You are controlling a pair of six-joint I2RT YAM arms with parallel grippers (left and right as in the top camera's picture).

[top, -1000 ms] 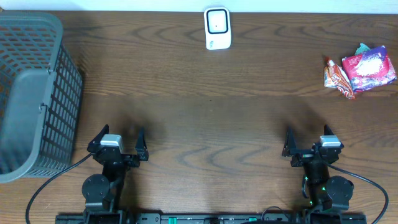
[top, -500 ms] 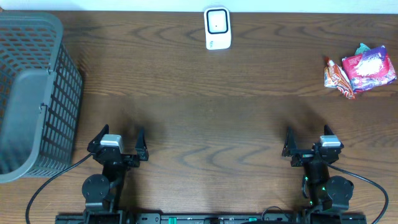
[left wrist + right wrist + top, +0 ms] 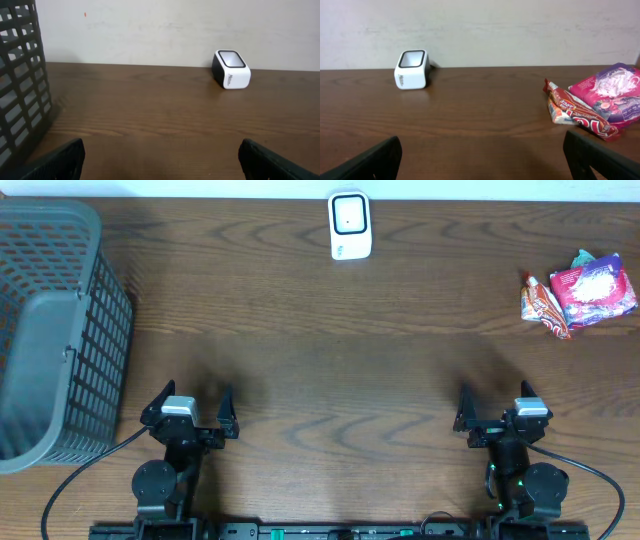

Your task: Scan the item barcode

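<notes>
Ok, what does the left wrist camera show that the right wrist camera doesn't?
Only the left wrist view shows the grey mesh basket, at its left edge. Only the right wrist view shows the snack items, a red wrapper beside a pink bag, on its right side. Both show the white scanner standing near the far edge of the brown table.
</notes>
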